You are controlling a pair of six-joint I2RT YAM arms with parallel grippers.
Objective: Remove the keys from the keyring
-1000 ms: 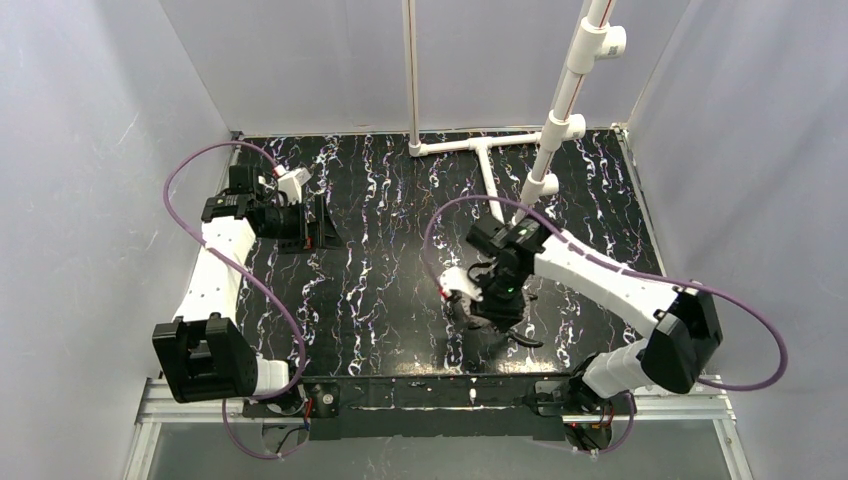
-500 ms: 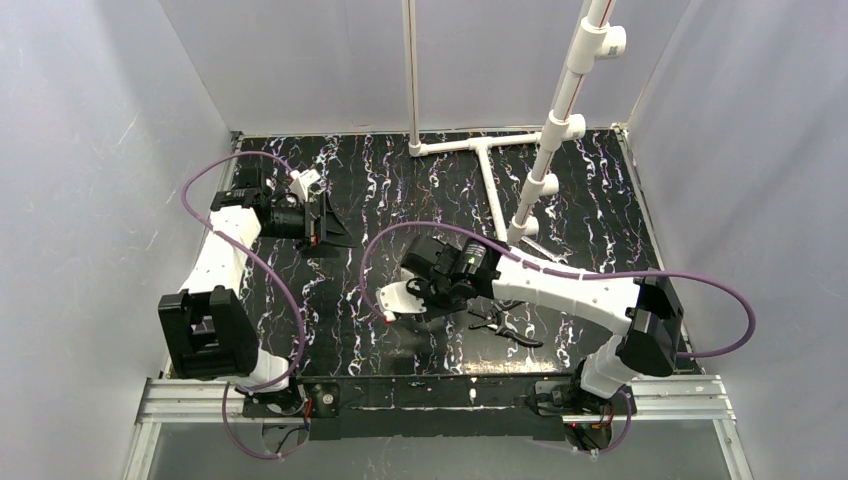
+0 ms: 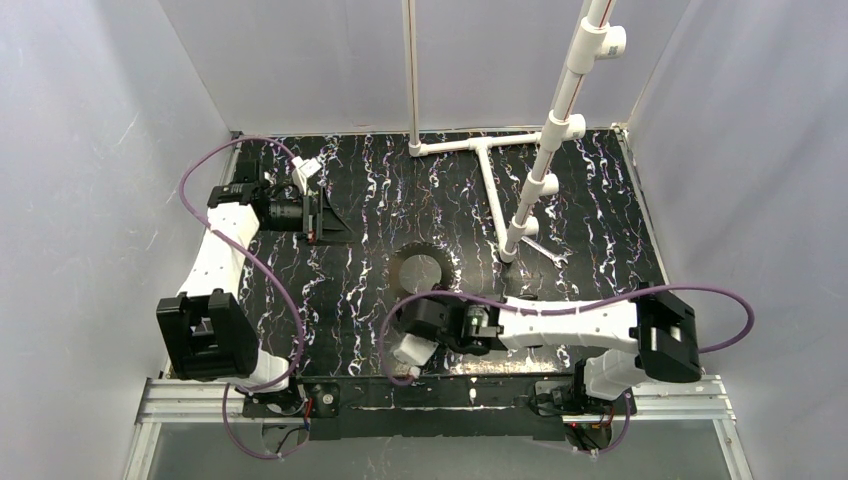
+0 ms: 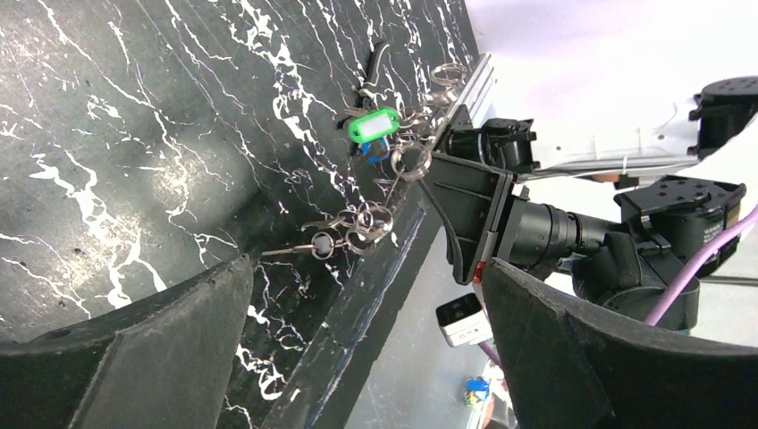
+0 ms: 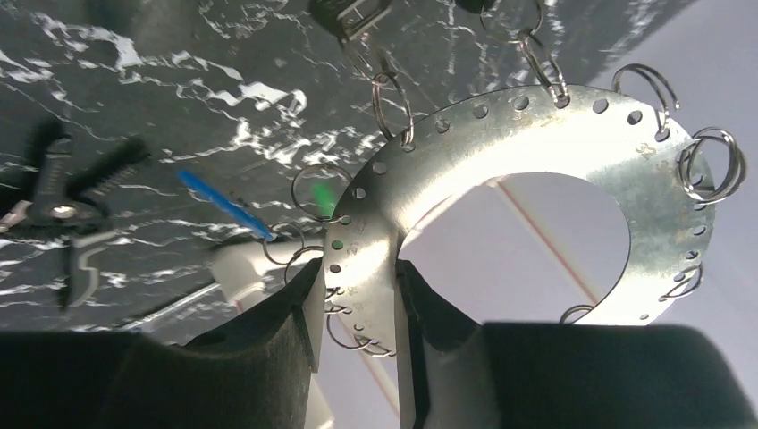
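right claw [image 5: 357, 284]: pinching the band of a flat silvery metal disc [image 5: 501, 134] with a wide round hole and small holes punched round its rim, one finger pressed on each face.
on the disc: thin wire split rings [image 5: 711, 165] loop through the punched holes all round it.
keys: tiny metal keys [image 4: 371, 134] with coloured plastic heads, green above blue in the left wrist view, bunched just beside the right claw, near the table's edge.
keyring: a thin silvery metal keyring [image 4: 413, 163] sits against the blue head among several like rings; which ring carries the keys cannot be told.
right wrist view: shows those keys only as a blue streak and a green blur past the disc's left rim, but gives the grip on the disc in close detail.
left claw [image 4: 366, 268]: spread wide with nothing between the fingers, facing the bunch from well apart.
table: black marbled tabletop with white veins [image 4: 134, 134].
pliers: black-handled pliers [image 5: 54, 210] lie flat on the table, seen by both wrist cameras.
overhead view: the disc reads as a small dark hoop just beyond the right claw. keys and rings are too small to make out. the left claw is at the far left, and the right arm lies along the near edge.
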